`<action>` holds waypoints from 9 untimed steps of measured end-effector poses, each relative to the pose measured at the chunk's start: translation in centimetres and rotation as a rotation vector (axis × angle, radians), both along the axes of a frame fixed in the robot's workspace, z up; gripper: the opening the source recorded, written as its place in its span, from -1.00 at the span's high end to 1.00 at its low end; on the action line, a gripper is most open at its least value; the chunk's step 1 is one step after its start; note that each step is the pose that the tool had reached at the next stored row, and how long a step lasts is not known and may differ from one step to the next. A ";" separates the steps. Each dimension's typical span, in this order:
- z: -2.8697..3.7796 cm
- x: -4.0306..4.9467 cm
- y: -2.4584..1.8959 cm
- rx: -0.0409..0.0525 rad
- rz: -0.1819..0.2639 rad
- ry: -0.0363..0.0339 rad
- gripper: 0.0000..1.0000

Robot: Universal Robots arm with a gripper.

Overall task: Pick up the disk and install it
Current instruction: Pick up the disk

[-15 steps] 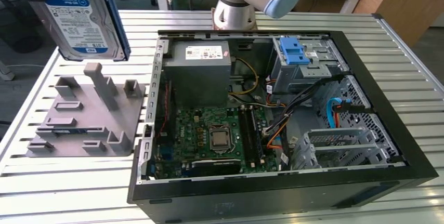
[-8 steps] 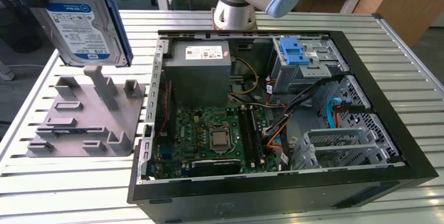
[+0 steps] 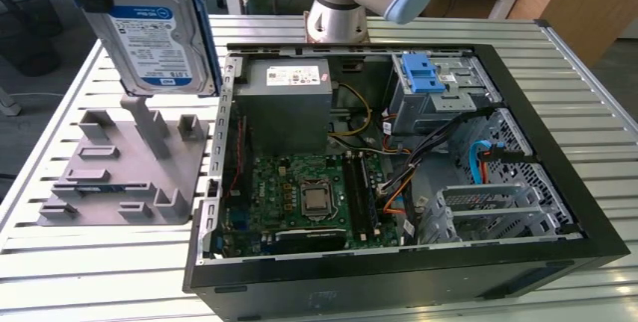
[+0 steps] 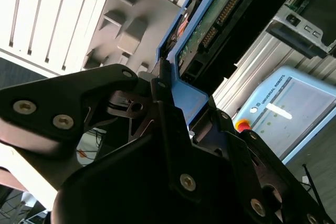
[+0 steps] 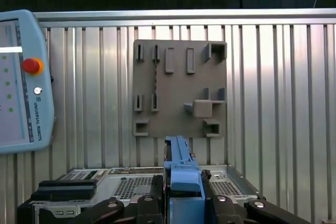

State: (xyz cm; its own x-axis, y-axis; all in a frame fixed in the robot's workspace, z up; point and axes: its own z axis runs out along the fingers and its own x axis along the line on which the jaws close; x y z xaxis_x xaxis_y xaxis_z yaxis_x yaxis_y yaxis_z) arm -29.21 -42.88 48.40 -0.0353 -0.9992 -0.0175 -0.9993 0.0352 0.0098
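Black jaws are clamping shut on the blue-framed silver rectangular disk point(image 3: 155, 31), which is hanging long axis down directly below them, above a grey plastic fixture point(image 3: 110, 187) and beside the open black computer case point(image 3: 399, 285).

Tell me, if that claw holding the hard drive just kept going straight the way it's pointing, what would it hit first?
Probably the grey holder plate on the slatted table: the gripper points down at it, and the disk it clamps would touch first. Depth is hard to judge.
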 end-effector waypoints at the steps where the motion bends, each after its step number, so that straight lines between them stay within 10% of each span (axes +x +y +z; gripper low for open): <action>1: -0.01 0.45 0.00 0.0001 0.000 -0.0001 0.27; 9: -0.07 3.23 -0.04 0.0000 0.000 0.0000 0.27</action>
